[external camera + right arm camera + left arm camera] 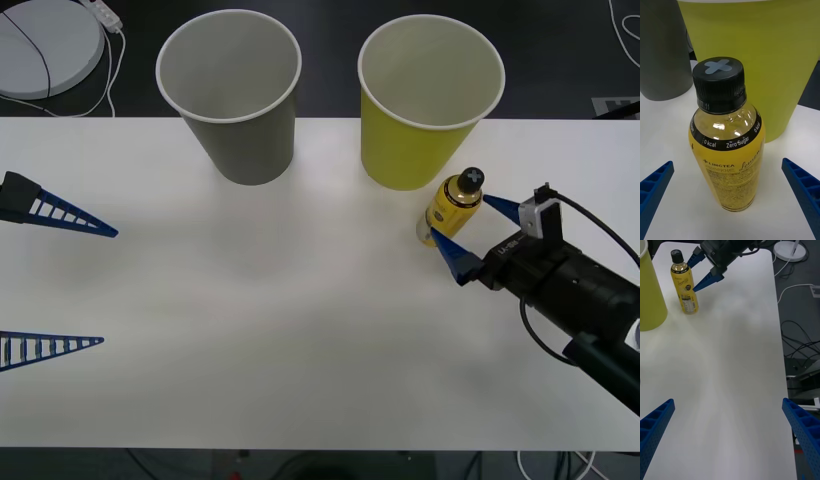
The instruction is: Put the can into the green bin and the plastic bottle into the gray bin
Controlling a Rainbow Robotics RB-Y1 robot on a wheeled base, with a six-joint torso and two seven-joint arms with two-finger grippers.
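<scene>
Front view puts the Lemon Lite bottle upright on the white table, just beside the yellow-green paper cup on its near right side, with the gray paper cup farther off to the cup's left. The right gripper brackets the bottle, its blue fingers spread wide to either side and not touching it (the wrist view shows clear table between each finger and the label). This looks like the approach before the grasp; next the fingers need to close squarely on the bottle's body, then lift it high enough to clear the yellow-green cup's rim on the way to the gray one. The left gripper waits open, well left of the gray cup.
</scene>
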